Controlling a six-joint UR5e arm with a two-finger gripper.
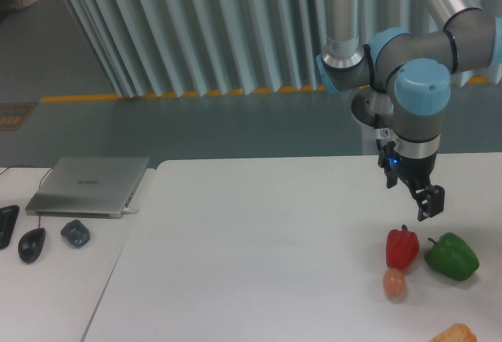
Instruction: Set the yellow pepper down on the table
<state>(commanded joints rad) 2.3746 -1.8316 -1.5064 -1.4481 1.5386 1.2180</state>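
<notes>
White table (259, 240), smooth and wide, carries a small cluster at its right side: red pepper (401, 248), green pepper (452, 257) just beside it, a tan egg (394, 282) touching or nearly touching the red one's lower edge, and an orange-yellow lumpy item (455, 333) cut off by the bottom edge of the frame.

Yellow pepper: not in view anywhere. Not on the table, and nothing yellow shows at the hand.

Hand (430, 201) hangs above the gap between the red and green peppers, apart from both. Seen from the side and dark; cannot tell whether the fingers are parted or closed. Nothing visible between them.

To the left, a narrower desk holds a closed laptop (90, 187), a mouse (32, 244) and a small dark object (75, 233).

Handling, judged from its neighbours: a pepper of this kind should be light, hollow, with a glossy, slippery skin. Best taken across the broad blocky body, moderate squeeze; the stem is too small and weak to hold. Rounded base may let it roll or tip on release, so set it low.
</notes>
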